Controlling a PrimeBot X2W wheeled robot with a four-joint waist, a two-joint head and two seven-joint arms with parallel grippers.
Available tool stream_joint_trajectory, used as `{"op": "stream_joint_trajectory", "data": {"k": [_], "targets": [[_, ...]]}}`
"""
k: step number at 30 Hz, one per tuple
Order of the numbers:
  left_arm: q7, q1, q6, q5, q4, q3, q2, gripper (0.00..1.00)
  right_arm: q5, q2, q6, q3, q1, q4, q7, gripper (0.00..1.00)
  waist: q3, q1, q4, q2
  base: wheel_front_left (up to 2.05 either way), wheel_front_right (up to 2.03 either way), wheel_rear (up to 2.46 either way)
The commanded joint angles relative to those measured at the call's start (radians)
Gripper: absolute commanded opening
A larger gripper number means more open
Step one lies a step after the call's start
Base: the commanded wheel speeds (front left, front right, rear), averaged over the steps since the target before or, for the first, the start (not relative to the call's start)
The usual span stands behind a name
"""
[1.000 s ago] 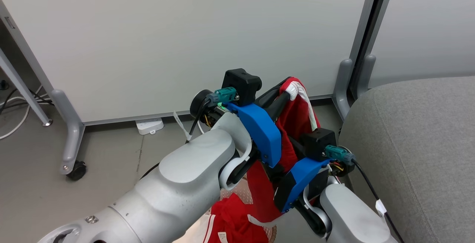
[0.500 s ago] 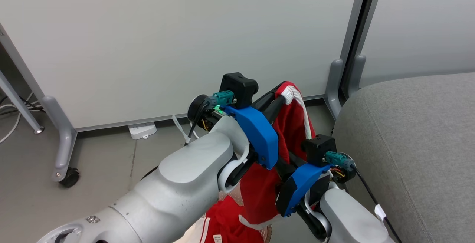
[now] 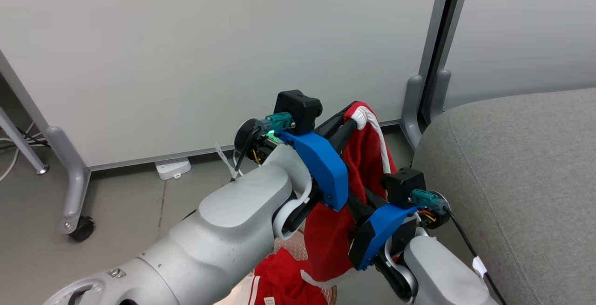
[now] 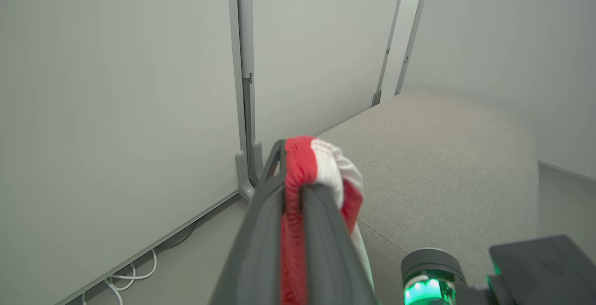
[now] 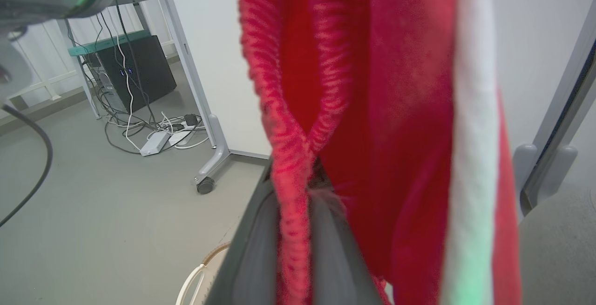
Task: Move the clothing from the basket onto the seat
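The clothing I hold is a red garment with white trim (image 3: 368, 156), hanging between both grippers. My left gripper (image 4: 298, 165) is shut on its bunched top edge, held up in front of the wall panel. Lower down, my right gripper (image 5: 298, 193) is shut on a red fold of the same garment (image 5: 386, 109). In the head view the fabric covers the right gripper's fingertips. Another red piece with white stripes (image 3: 279, 281) lies below in the basket (image 5: 205, 263), whose brown rim and white handle show. The grey seat (image 3: 512, 179) is just to the right of the grippers.
Pale wall panels on grey feet stand behind, with a castor (image 3: 81, 228) on the left foot. A white power strip (image 3: 172, 167) lies on the floor by the panel. In the right wrist view, cables and a black box (image 5: 135, 72) sit under a table.
The head view has swung to the right, so the panels have slid left and more of the seat shows. Both arms keep their places in the picture, the garment still hanging between them.
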Motion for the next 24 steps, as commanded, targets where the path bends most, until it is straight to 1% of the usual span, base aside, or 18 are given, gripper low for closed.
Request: {"op": "stream_joint_trajectory", "data": {"k": [1,7,8,9,15,18,20,24], "targets": [[-0.008,-0.015,0.003,-0.007,0.002,-0.004,0.002,0.00,-0.007,-0.002,-0.001,-0.001,0.008,0.001,-0.006,0.00,0.000,0.0000,0.000,0.0000,0.00,0.00,0.00],[-0.012,-0.022,0.003,-0.013,0.008,-0.005,0.002,0.00,-0.007,-0.002,-0.001,0.001,0.014,-0.006,-0.002,0.00,0.003,0.0000,-0.002,0.0000,0.00,0.00,0.00],[-0.014,-0.022,0.002,-0.016,0.006,-0.006,0.002,0.27,-0.006,-0.002,-0.001,-0.001,0.012,-0.009,-0.003,0.00,0.004,0.0000,-0.003,0.0000,0.00,0.00,0.00],[-0.016,-0.022,-0.001,-0.014,0.003,-0.006,0.002,1.00,-0.006,-0.002,-0.001,-0.002,0.011,-0.011,-0.003,0.00,0.004,0.0000,-0.003,0.0000,0.00,0.00,0.00],[-0.044,0.012,-0.012,0.007,0.020,-0.005,0.002,1.00,-0.013,-0.002,-0.001,-0.019,0.014,-0.019,-0.012,0.00,0.012,0.0000,-0.001,0.0000,0.00,0.00,0.00],[-0.053,0.045,-0.028,0.033,0.033,0.003,0.007,1.00,-0.023,-0.002,-0.001,-0.035,0.020,-0.017,-0.015,0.00,0.016,0.0000,0.002,0.0000,0.00,0.00,0.00],[-0.058,0.075,-0.036,0.060,0.025,0.021,0.021,1.00,-0.029,-0.002,-0.001,-0.049,0.023,-0.019,-0.017,0.00,0.019,0.0000,0.005,0.0000,0.00,0.00,0.00],[-0.057,0.180,-0.036,0.166,-0.053,0.097,0.066,1.00,-0.045,-0.002,-0.001,-0.077,0.031,-0.025,-0.016,0.00,0.029,0.0000,0.014,0.0000,0.00,0.00,0.00]]}}
